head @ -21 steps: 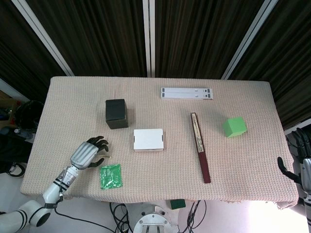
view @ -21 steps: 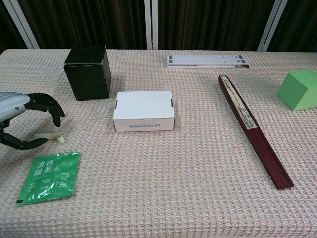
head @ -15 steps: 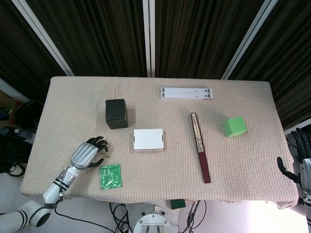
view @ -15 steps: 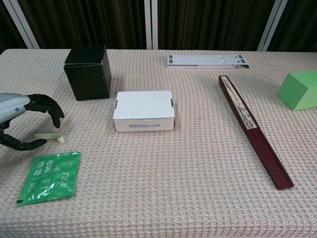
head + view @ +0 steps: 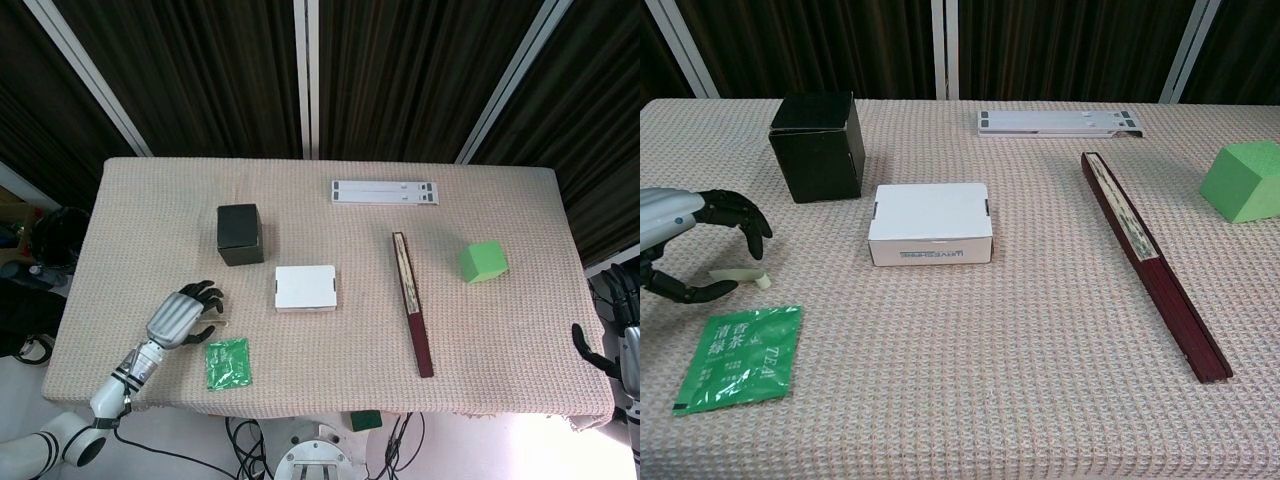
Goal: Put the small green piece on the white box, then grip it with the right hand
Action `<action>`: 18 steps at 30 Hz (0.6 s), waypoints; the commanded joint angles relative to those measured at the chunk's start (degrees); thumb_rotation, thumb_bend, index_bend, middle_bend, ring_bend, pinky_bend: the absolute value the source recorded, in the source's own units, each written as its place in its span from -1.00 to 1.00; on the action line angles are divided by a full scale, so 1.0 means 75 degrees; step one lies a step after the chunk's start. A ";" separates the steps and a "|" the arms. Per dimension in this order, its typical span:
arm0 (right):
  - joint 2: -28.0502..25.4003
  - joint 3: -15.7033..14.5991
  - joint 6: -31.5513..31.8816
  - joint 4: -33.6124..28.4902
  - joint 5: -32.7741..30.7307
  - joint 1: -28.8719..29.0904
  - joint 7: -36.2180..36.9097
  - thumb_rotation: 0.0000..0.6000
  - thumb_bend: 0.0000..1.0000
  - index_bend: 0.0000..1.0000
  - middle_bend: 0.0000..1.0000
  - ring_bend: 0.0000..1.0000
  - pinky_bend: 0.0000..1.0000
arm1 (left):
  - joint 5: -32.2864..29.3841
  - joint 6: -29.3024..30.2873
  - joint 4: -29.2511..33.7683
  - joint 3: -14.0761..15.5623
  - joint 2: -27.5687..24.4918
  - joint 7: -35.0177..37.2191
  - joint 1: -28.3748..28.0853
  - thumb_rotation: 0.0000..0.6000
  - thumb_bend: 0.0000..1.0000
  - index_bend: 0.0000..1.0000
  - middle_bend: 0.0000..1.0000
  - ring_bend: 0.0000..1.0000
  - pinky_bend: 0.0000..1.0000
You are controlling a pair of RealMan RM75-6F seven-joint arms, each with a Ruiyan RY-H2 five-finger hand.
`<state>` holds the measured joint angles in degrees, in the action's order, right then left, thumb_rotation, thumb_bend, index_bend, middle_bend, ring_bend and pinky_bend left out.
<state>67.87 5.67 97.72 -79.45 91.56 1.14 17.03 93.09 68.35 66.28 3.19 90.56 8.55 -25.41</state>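
Observation:
A small pale green strip (image 5: 741, 275) (image 5: 220, 322) lies flat on the cloth at the front left. My left hand (image 5: 685, 245) (image 5: 182, 316) hovers just left of it with fingers curled and apart, holding nothing; its thumb tip (image 5: 720, 290) is near the strip. The white box (image 5: 930, 237) (image 5: 305, 287) sits mid-table, nothing on top. My right hand (image 5: 612, 355) shows only partly at the right edge, off the table and empty, with its thumb sticking out.
A green sachet (image 5: 738, 357) lies in front of the left hand. A black box (image 5: 818, 146) stands behind it. A dark folded fan (image 5: 1151, 258), a green cube (image 5: 1243, 180) and a white slotted bar (image 5: 1058, 123) occupy the right and back.
The left hand has not moved; the pale strip and everything else stay put.

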 commanded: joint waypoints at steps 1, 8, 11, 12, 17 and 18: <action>0.0001 -0.0015 -0.0036 -0.0008 0.0013 0.0019 0.0032 1.00 -0.32 -1.00 -1.00 -1.00 -1.00 | -0.0039 -0.0018 -0.0008 -0.0017 0.0006 -0.0014 -0.0005 1.00 -0.40 -0.13 -0.44 -0.70 -0.49; -0.0057 -0.0059 -0.0144 -0.0003 0.0016 0.0041 -0.0038 1.00 -0.35 -1.00 -1.00 -1.00 -1.00 | -0.0063 -0.0036 -0.0062 -0.0001 0.0040 -0.0022 -0.0016 1.00 -0.40 -0.06 -0.43 -0.69 -0.49; -0.0046 -0.0051 -0.0161 0.0001 -0.0007 0.0048 -0.0028 1.00 -0.35 -1.00 -1.00 -1.00 -1.00 | -0.0085 -0.0080 -0.0096 0.0017 0.0070 -0.0033 -0.0021 1.00 -0.40 -0.04 -0.43 -0.69 -0.49; -0.0043 -0.0051 -0.0163 0.0006 -0.0009 0.0048 -0.0027 1.00 -0.34 -1.00 -1.00 -1.00 -1.00 | -0.0089 -0.0088 -0.0102 0.0019 0.0077 -0.0032 -0.0023 1.00 -0.40 -0.03 -0.43 -0.69 -0.49; -0.0042 -0.0041 -0.0165 0.0025 -0.0037 0.0045 -0.0017 1.00 -0.28 -1.00 -1.00 -1.00 -1.00 | -0.0099 -0.0085 -0.0125 0.0018 0.0110 -0.0008 -0.0032 1.00 -0.40 0.00 -0.43 -0.69 -0.49; -0.0043 -0.0039 -0.0164 0.0030 -0.0040 0.0045 -0.0011 1.00 -0.28 -1.00 -1.00 -1.00 -1.00 | -0.0098 -0.0082 -0.0128 0.0017 0.0115 -0.0002 -0.0035 1.00 -0.40 0.00 -0.43 -0.69 -0.49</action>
<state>67.55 5.39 96.49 -79.22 91.25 1.48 16.96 92.35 67.73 65.32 3.32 91.42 8.55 -25.67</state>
